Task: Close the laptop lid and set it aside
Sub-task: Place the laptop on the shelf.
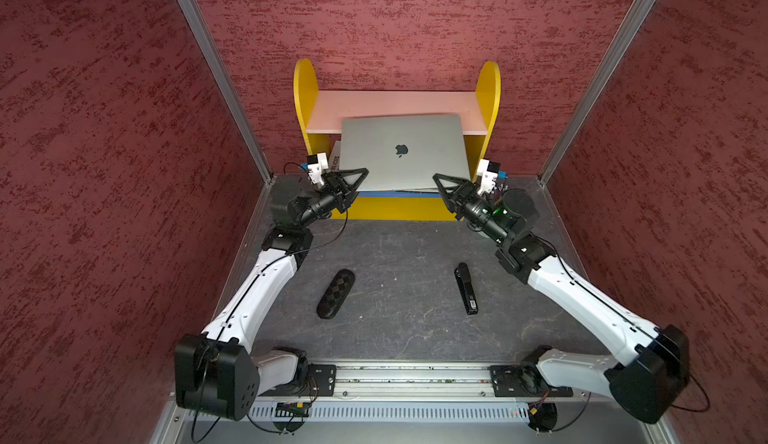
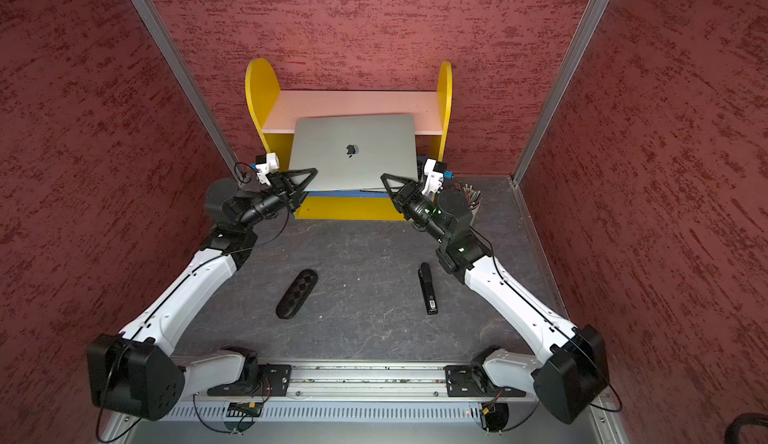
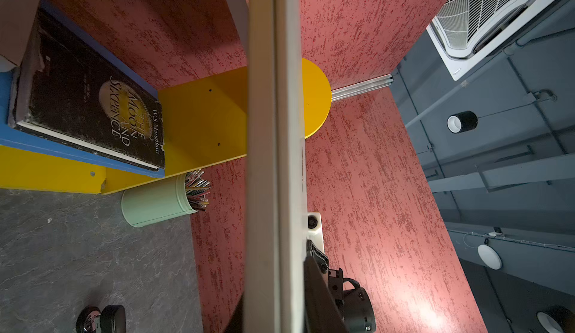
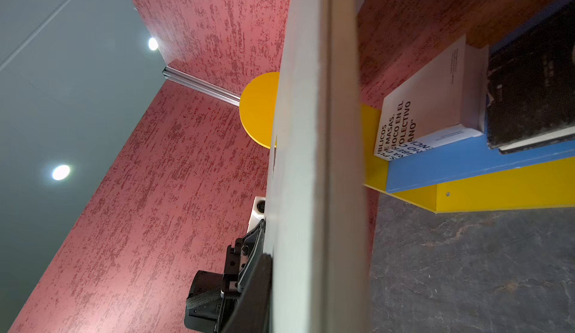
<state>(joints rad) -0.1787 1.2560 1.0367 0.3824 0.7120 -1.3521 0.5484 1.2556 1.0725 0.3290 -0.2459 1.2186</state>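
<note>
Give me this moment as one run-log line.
laptop: closed, tilted, at yellow shelf | left gripper: shut on laptop near corner | right gripper: shut on opposite near corner | set-aside: not done

You see closed laptop (image 1: 403, 151) (logo up), tilted, in front of yellow shelf (image 1: 303, 101). Your left gripper (image 1: 362, 173) and right gripper (image 1: 437, 178) clamp its near corners. On table (image 1: 407, 246): black oval case (image 1: 336, 293), black stapler (image 1: 466, 288), lying apart.

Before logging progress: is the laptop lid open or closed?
Closed. In both top views the laptop lid shows only its logo side; wrist views show it flush against the base.
</note>
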